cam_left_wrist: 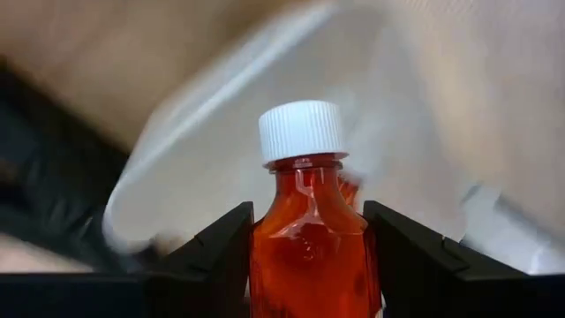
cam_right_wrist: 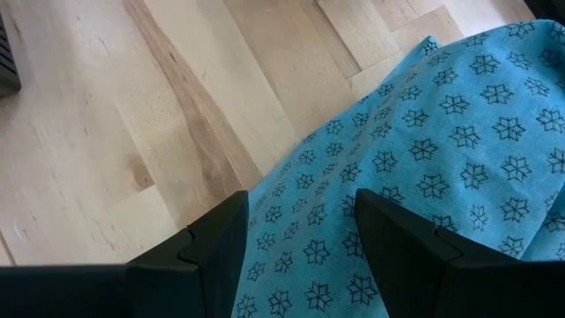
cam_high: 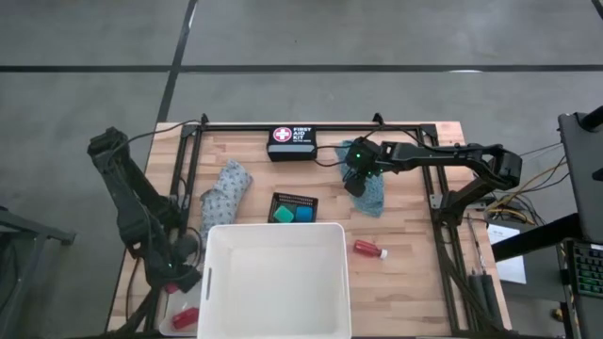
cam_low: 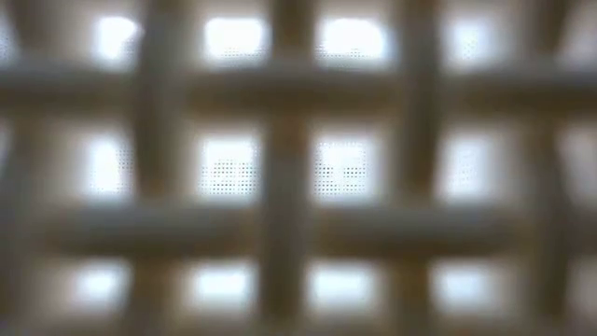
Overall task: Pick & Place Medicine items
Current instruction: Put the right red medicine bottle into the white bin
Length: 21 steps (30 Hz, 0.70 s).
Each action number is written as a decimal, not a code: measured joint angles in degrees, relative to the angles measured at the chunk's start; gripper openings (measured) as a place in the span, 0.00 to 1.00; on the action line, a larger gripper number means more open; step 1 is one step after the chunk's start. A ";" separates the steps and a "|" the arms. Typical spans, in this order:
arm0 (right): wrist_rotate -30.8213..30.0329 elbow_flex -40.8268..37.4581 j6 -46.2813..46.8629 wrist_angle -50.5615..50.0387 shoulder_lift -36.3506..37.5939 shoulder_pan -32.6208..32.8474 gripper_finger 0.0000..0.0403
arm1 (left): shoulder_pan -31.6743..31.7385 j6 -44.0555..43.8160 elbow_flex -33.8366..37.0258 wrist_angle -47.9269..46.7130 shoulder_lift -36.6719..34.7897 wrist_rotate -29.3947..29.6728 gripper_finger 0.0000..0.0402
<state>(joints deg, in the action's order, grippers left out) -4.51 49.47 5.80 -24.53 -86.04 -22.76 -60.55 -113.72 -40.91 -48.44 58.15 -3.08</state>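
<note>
I am holding a red bottle (cam_left_wrist: 311, 238) clenched between the left gripper (cam_high: 181, 282)'s 2 fingers (cam_left_wrist: 212, 256), near the left corner of the white tub (cam_high: 275, 235), and I am judging it best to keep it upright, lifting clear of the rim before releasing inside. My right gripper (cam_right_wrist: 300, 256) is sitting over the teal cloth (cam_right_wrist: 424, 150) at far right, jaws parted astride a fold; I am holding still, not pinching it.

Left gripper (cam_left_wrist: 309, 256) clamped on red bottle (cam_left_wrist: 309, 247).

The two dark fingers (cam_left_wrist: 216, 256) press against opposite sides of the translucent red bottle, which stands upright between them. Its ribbed white cap (cam_left_wrist: 303, 131) sits above the fingertips. A blurred white plastic tub (cam_left_wrist: 221, 150) lies behind it.
</note>
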 joint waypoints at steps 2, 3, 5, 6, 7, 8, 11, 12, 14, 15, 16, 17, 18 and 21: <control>0.00 0.00 -0.02 -0.01 0.00 -0.01 0.50 | 0.00 -0.53 0.00 0.02 0.70 5.01 0.50; 0.00 0.00 -0.10 0.00 0.00 0.01 0.50 | 0.02 -0.52 0.00 0.04 1.18 6.87 0.50; 0.00 0.00 -0.23 0.00 0.00 -0.01 0.50 | 0.00 -0.58 0.00 0.32 2.31 8.57 0.51; 0.00 0.00 -0.22 0.00 0.00 -0.01 0.50 | 0.00 -0.73 0.00 0.67 2.98 8.60 0.51; 0.00 0.00 -0.14 0.00 0.00 0.00 0.50 | 0.00 -1.23 0.00 1.03 3.62 8.61 0.51; 0.01 0.00 0.01 0.00 0.00 -0.01 0.50 | 0.00 -2.31 0.00 1.18 4.21 8.46 0.51; 0.00 0.00 -0.15 0.00 0.00 -0.01 0.50 | -0.11 -5.95 0.00 1.65 6.10 6.76 0.50; 0.01 0.00 -0.23 0.00 0.00 0.01 0.50 | -0.13 -6.80 0.00 2.15 6.56 6.44 0.50; 0.00 0.00 -0.19 0.00 0.00 -0.01 0.50 | -0.15 -8.36 0.00 3.53 7.62 5.91 0.50; 0.00 0.00 0.00 0.00 0.00 -0.01 0.50 | -0.15 -9.23 0.00 4.09 8.22 5.85 0.50; 0.00 0.00 0.01 0.00 0.00 -0.01 0.50 | -0.17 -9.93 0.00 4.66 8.72 5.82 0.50; 0.00 0.00 -0.02 0.00 0.00 -0.01 0.50 | -0.17 -10.65 0.00 5.34 9.21 5.66 0.50; 0.00 0.01 -0.11 0.00 0.00 -0.01 0.50 | -0.21 -11.23 -0.01 5.89 9.63 5.62 0.50; 0.00 0.00 -0.20 0.00 0.00 -0.01 0.50 | -0.33 -12.58 -0.07 6.77 10.17 5.19 0.50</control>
<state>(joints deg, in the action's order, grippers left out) -4.51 49.47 5.59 -24.53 -86.04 -22.76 -60.88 -126.30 -40.97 -41.67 68.32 2.11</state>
